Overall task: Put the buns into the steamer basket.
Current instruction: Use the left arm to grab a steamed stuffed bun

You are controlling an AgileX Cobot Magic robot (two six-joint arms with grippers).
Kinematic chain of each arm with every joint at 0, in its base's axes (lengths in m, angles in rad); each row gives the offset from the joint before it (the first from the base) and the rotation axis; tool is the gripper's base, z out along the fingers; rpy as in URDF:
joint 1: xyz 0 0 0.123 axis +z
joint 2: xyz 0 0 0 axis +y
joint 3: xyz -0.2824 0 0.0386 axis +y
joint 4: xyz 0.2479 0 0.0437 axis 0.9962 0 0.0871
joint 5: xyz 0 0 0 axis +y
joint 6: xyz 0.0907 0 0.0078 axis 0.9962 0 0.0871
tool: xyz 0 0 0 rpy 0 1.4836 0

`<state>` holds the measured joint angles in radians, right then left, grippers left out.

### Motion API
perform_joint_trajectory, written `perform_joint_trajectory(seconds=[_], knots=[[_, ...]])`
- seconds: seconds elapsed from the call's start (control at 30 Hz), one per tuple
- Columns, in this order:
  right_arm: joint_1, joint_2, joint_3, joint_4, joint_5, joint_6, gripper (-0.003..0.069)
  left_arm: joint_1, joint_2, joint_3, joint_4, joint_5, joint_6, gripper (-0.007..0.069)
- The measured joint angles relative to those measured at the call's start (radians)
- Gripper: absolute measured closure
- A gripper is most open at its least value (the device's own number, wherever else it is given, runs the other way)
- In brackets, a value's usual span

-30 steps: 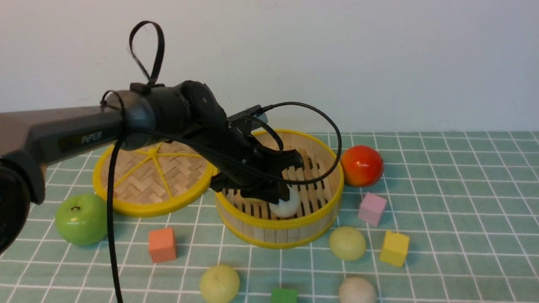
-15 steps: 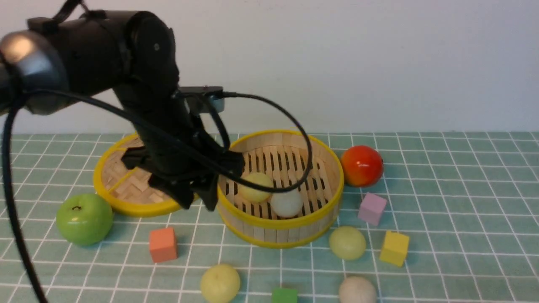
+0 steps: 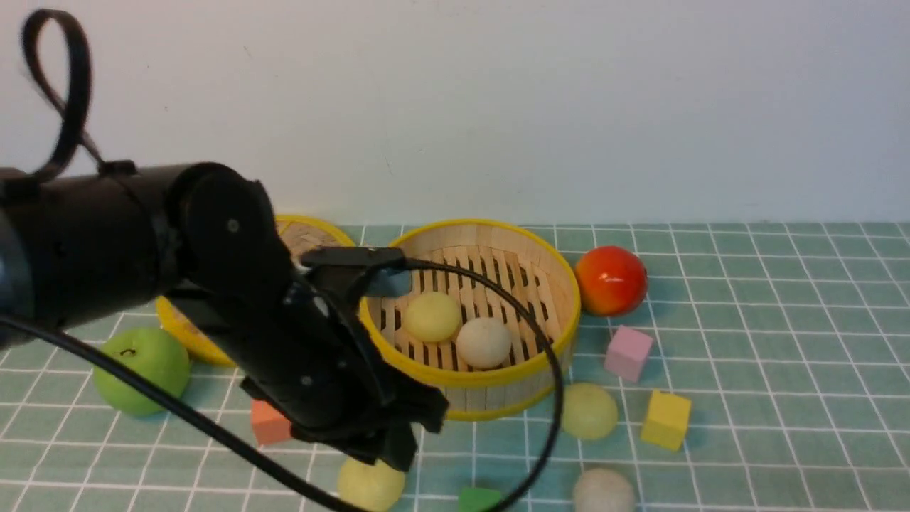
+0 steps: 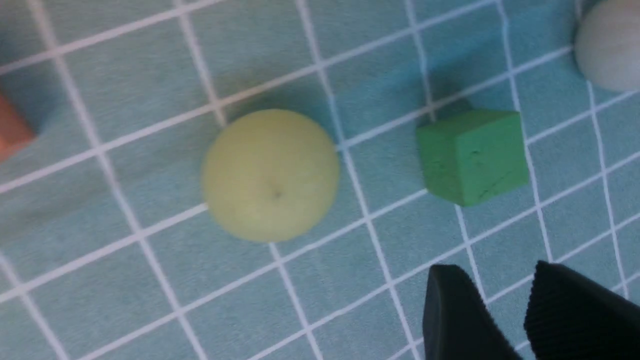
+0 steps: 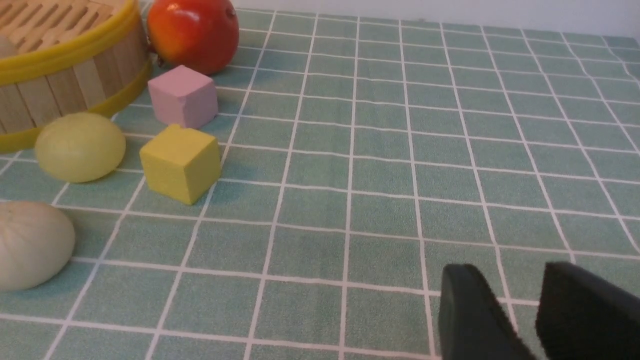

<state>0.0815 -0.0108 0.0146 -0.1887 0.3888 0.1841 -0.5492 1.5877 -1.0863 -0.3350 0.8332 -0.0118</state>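
Note:
The steamer basket (image 3: 470,378) stands mid-table with a yellow-green bun (image 3: 431,316) and an off-white bun (image 3: 483,342) inside. Three buns lie on the cloth: a yellow-green one (image 3: 586,411) by the basket's front right, an off-white one (image 3: 603,491) nearer, and a yellow-green one (image 3: 366,487) at the front. My left gripper (image 3: 398,448) hovers over that front bun (image 4: 270,175), beside it rather than around it; the jaws (image 4: 500,280) are open and empty. My right gripper (image 5: 515,285) is open and empty over bare cloth, right of a yellow-green bun (image 5: 80,146) and an off-white bun (image 5: 30,245).
The woven lid (image 3: 186,343) lies behind my left arm, with a green apple (image 3: 142,370) in front of it. A red-orange fruit (image 3: 610,279) sits right of the basket. Pink (image 3: 628,352), yellow (image 3: 665,419), orange (image 3: 269,424) and green (image 3: 478,500) cubes are scattered around.
My left gripper left the off-white bun in the basket beside the yellow-green one, pulled out to the left, then swung down toward the front bun.

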Motion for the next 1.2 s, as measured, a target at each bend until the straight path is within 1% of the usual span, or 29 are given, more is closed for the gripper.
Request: perform_joint_trajectory(seconds=[0.03, 0.07, 0.13, 0.23, 0.3, 0.77, 1.0, 1.07, 1.13, 1.17, 1.2], knots=[[0.0, 0.0, 0.0, 0.0, 0.0, 0.0, 0.042, -0.019, 0.015, -0.001, 0.022, -0.008, -0.033, 0.0386], [0.0, 0.0, 0.0, 0.0, 0.0, 0.0, 0.042, -0.019, 0.015, -0.001, 0.027, -0.008, -0.04, 0.0386], [0.0, 0.0, 0.0, 0.0, 0.0, 0.0, 0.042, -0.031, 0.049, -0.002, 0.118, -0.032, -0.152, 0.0387], [0.0, 0.0, 0.0, 0.0, 0.0, 0.0, 0.042, -0.031, 0.076, -0.003, 0.222, -0.05, -0.261, 0.0387], [0.0, 0.0, 0.0, 0.0, 0.0, 0.0, 0.042, -0.031, 0.096, -0.005, 0.264, -0.06, -0.295, 0.0387], [0.0, 0.0, 0.0, 0.0, 0.0, 0.0, 0.042, -0.031, 0.223, -0.011, 0.307, -0.156, -0.313, 0.0387], [0.0, 0.0, 0.0, 0.0, 0.0, 0.0, 0.042, -0.031, 0.23, -0.013, 0.309, -0.162, -0.313, 0.0391], [0.0, 0.0, 0.0, 0.0, 0.0, 0.0, 0.042, -0.031, 0.23, -0.014, 0.309, -0.16, -0.313, 0.0411], [0.0, 0.0, 0.0, 0.0, 0.0, 0.0, 0.042, -0.031, 0.23, -0.014, 0.309, -0.158, -0.313, 0.0457], [0.0, 0.0, 0.0, 0.0, 0.0, 0.0, 0.042, -0.031, 0.23, -0.014, 0.309, -0.157, -0.313, 0.0462], [0.0, 0.0, 0.0, 0.0, 0.0, 0.0, 0.042, -0.031, 0.229, -0.015, 0.309, -0.155, -0.313, 0.051]])
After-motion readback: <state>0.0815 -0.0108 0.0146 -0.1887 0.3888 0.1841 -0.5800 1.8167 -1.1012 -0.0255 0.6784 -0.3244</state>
